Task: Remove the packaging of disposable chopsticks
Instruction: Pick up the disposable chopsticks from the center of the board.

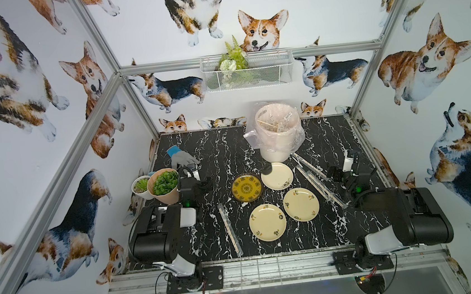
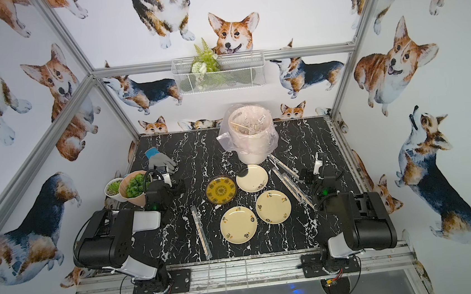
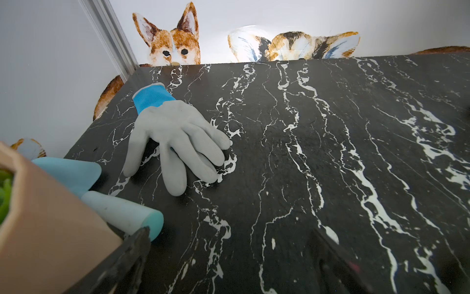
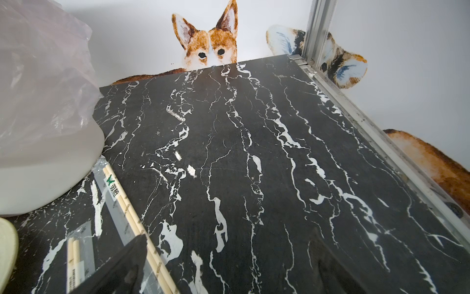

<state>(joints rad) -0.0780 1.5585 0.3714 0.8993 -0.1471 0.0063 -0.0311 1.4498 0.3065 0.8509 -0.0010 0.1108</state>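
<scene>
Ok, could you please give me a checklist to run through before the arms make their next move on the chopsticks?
1. The left gripper is open and empty: ok.
2. The right gripper is open and empty: ok.
3. The wrapped pair near the left arm lies flat, clear of the plates: ok.
4. The two wrapped pairs by the right arm lie apart: cannot tell.
5. The lined bin stands upright, mouth unobstructed: ok.
6. Which end of a sleeve opens: cannot tell.
</scene>
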